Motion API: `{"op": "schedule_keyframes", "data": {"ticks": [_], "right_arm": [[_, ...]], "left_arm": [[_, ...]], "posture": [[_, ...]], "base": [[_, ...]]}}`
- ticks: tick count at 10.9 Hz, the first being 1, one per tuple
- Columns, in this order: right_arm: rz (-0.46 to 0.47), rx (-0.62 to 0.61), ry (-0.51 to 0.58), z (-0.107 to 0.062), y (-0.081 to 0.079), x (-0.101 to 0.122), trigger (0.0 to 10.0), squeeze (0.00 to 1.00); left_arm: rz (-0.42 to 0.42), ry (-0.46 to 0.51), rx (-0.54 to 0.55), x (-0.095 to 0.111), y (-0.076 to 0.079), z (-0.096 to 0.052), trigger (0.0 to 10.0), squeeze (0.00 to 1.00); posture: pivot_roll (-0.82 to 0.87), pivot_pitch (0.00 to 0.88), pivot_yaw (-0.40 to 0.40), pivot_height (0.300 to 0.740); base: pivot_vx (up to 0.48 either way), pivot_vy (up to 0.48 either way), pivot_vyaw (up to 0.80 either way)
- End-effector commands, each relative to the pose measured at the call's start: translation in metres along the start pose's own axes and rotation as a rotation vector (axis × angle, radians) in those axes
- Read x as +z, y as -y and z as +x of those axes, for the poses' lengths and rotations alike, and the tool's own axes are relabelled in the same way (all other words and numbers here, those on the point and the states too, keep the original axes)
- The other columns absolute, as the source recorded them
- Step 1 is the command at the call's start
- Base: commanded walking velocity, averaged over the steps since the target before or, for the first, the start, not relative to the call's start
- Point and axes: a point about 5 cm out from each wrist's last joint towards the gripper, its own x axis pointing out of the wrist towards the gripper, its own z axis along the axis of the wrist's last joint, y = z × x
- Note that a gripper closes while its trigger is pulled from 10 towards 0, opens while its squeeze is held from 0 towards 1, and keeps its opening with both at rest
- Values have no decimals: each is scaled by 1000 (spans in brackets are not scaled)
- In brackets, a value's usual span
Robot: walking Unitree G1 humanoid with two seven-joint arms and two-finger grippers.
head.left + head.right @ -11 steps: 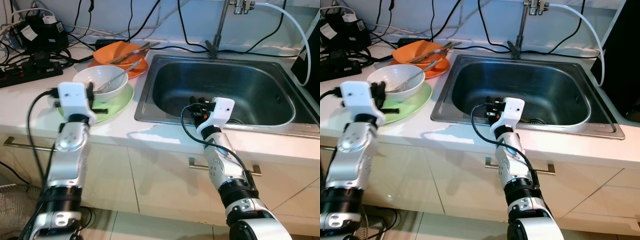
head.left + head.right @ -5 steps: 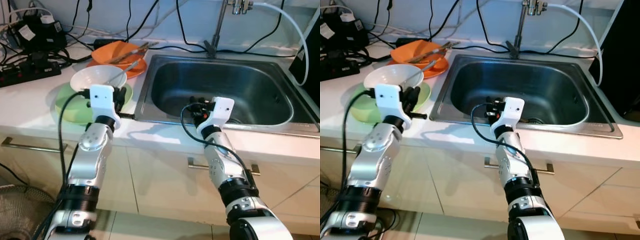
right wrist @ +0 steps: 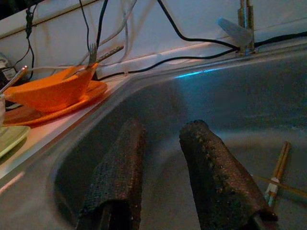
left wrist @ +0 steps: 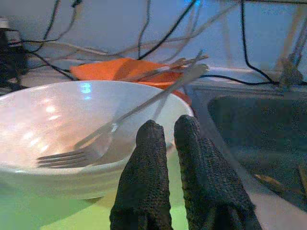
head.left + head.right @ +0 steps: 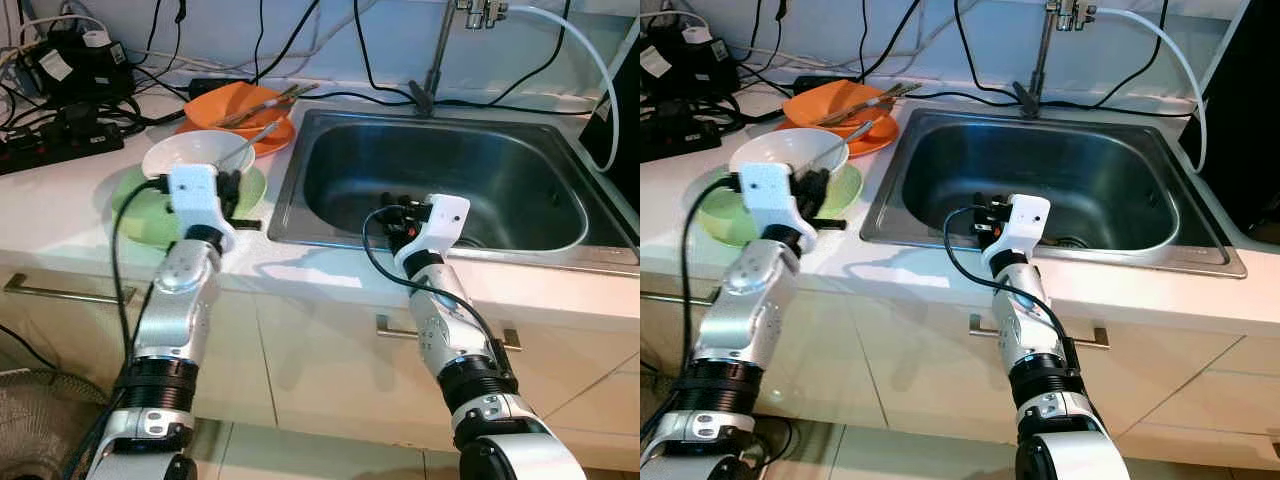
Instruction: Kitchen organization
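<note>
Just beyond the closed, empty left pincer [image 4: 165,132], white bowl [image 4: 57,129] with fork [image 4: 96,143].

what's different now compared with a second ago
The left gripper swung from the near side of the white bowl across toward the sink, then eased back; it now sits by the bowl's rim over the green plate, fingers together, holding nothing. The right gripper stayed over the sink, open. Dishes unmoved.
</note>
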Motion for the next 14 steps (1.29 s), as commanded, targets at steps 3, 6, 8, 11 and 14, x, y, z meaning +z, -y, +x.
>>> {"op": "schedule_keyframes", "data": {"ticks": [3, 6, 8, 11, 14], "right_arm": [[-2, -10, -39, -3, 4, -7, 10000, 0], [-5, -8, -40, -2, 5, -7, 10000, 0], [-4, -5, -41, -1, 4, -7, 10000, 0], [-2, -4, -42, -1, 4, -7, 10000, 0], [-1, -2, -43, -1, 2, -8, 10000, 0]], "left_arm": [[-8, -20, 66, -2, -17, -9, 10000, 0], [-20, -23, 105, 0, -28, -16, 10000, 0], [-11, -11, 124, 7, -35, -20, 10000, 0], [21, 7, 187, 15, -53, -26, 10000, 0], [-27, 39, -86, 27, 4, -11, 10000, 0]], "posture": [[166, 29, 5, 740], [168, 29, 0, 740], [174, 27, -3, 740], [177, 29, -4, 740], [173, 22, 2, 740]], "base": [[0, 0, 0], [0, 0, 0], [0, 0, 0], [0, 0, 0], [0, 0, 0]]}}
